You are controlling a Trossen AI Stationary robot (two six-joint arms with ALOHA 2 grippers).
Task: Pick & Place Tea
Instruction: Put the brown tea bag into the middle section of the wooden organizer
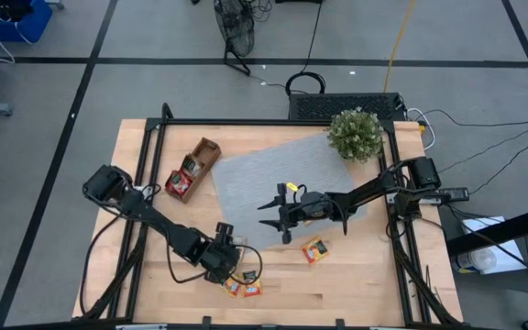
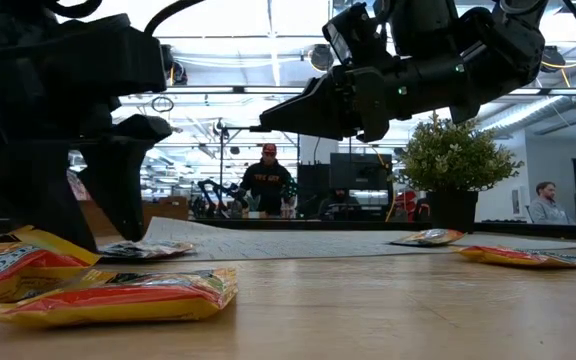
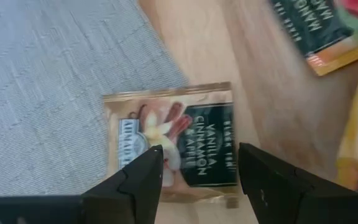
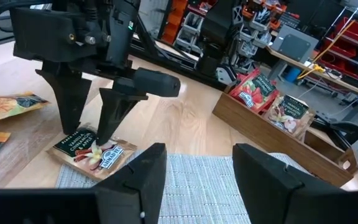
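Observation:
A tea sachet with a dark "vanilla cinnamon" label (image 3: 173, 140) lies flat, half on the grey mat's near corner (image 3: 48, 81) and half on the wood. My left gripper (image 3: 197, 168) stands open right over it, pointing steeply down, one finger on each side of its label (image 4: 92, 149). My right gripper (image 1: 275, 213) hangs open and level above the mat, holding nothing. Red and orange sachets (image 1: 243, 287) lie near the table's front edge, and another (image 1: 314, 249) lies near the mat's front edge. My left gripper's fingertips (image 4: 104, 140) reach down to the sachet's top face from above, one near its edge and one over its middle. I cannot tell whether they touch it. The sachet lies flat on the mat and the table.
The brown wooden tray (image 1: 193, 170) at the mat's far left holds a few sachets (image 4: 272, 99). A potted plant (image 1: 354, 133) stands at the far right corner of the mat. Bare wood lies along the front right of the table.

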